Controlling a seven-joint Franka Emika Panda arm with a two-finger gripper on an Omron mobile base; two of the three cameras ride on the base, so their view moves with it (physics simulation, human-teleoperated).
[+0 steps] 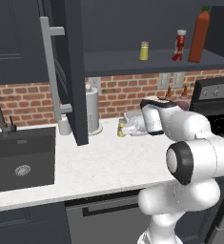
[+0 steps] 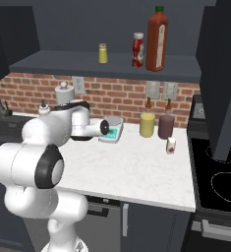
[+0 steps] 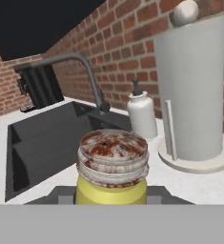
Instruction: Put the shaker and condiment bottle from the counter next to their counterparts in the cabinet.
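Observation:
The shaker point(image 3: 112, 167), yellow with a speckled grey cap, stands upright between my fingertips, and my gripper point(image 3: 111, 196) is shut on its body. From the left base it shows as the shaker point(image 1: 121, 127) low over the counter point(image 1: 108, 164), with the gripper point(image 1: 127, 127) at its right side. On the cabinet shelf point(image 1: 132, 63) stand a matching yellow shaker point(image 1: 144, 51), the small red condiment bottle point(image 1: 179, 45) and, right beside it, the tall red-orange bottle point(image 1: 199, 35). From the right base they appear as shaker point(image 2: 103, 53), condiment bottle point(image 2: 138, 49) and tall bottle point(image 2: 157, 39).
The open cabinet door point(image 1: 73, 71) hangs over the counter left of my hand. A paper towel holder point(image 1: 92, 112), a soap dispenser point(image 3: 143, 114) and the dark sink point(image 1: 20, 159) lie beyond. A yellow jar point(image 2: 147, 123), a dark jar point(image 2: 166, 126) and the stove point(image 2: 220, 177) are to the right.

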